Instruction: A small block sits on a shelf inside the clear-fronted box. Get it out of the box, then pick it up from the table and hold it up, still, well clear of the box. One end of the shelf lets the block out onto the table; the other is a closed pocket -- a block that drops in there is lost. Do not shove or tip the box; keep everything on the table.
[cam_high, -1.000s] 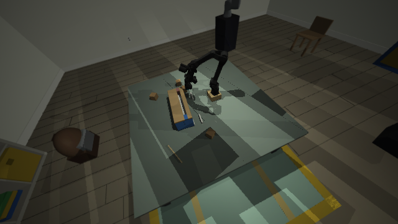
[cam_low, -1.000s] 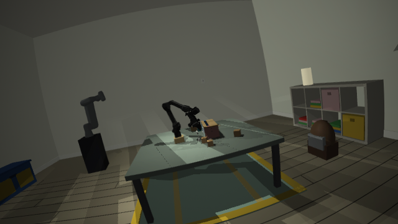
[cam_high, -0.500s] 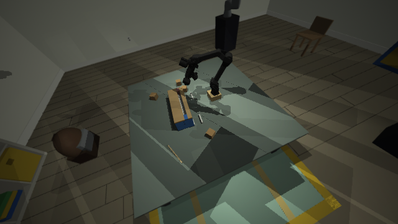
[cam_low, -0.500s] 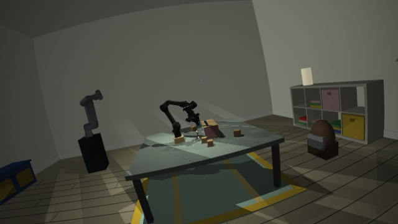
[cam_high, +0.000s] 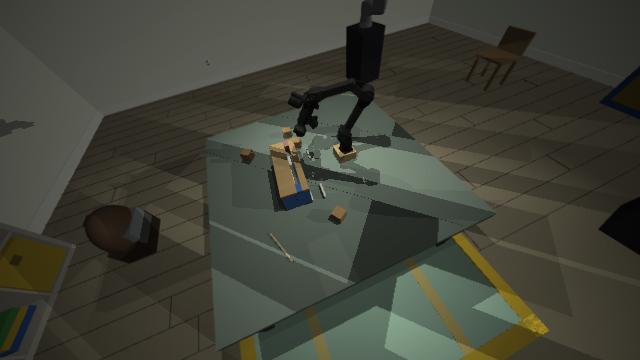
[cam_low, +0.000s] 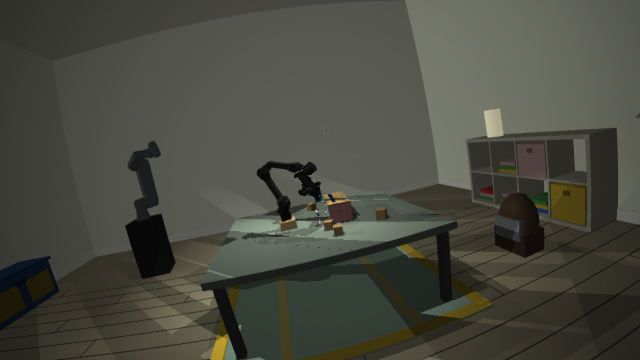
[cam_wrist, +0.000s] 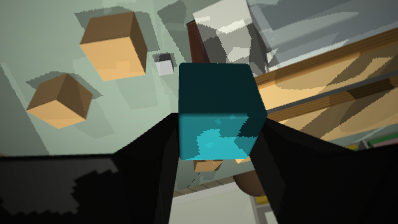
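Wrist view: the pincer (cam_wrist: 218, 145) pinches the teal block (cam_wrist: 220, 112) above the bench (cam_wrist: 30, 45); any jolt could drop it.

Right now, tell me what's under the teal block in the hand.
The teal block hangs in the hand above the table. Two tan cubes lie off to one side. The block itself hides whatever is straight below.

Four tan cubes (cam_high: 337, 214), one teal block (cam_wrist: 220, 112)

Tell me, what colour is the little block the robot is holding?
Teal blue. The block shows best in the wrist view, pinched in the tool.
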